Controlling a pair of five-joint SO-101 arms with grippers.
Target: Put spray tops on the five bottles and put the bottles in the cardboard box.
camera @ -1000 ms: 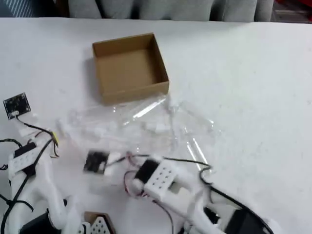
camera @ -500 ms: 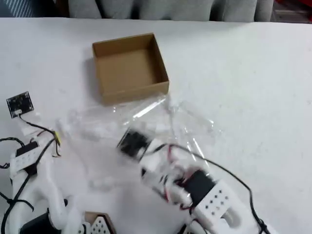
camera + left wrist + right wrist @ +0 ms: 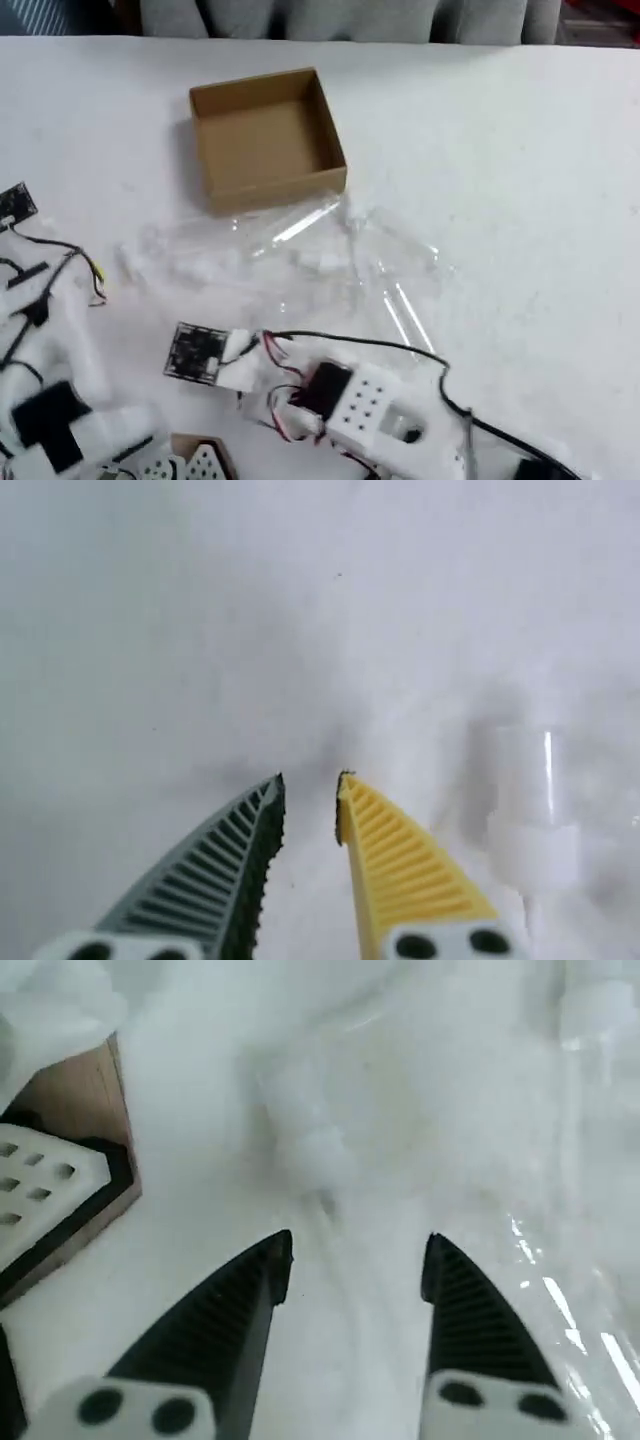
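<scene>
Bottles [image 3: 298,226] lying near cardboard box [image 3: 275,192], right gripper [image 3: 357,1245] spread wide

White arms [image 3: 372,404], black and red wires [image 3: 340,342]. The left gripper [image 3: 310,778] is grey and yellow, the right gripper [image 3: 358,1240] black.

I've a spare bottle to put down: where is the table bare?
Bare table lies right of the cardboard box and, narrower, left of it. Crowded: the clear bottles lying just nearside of the box, and the arms along the near edge.
</scene>
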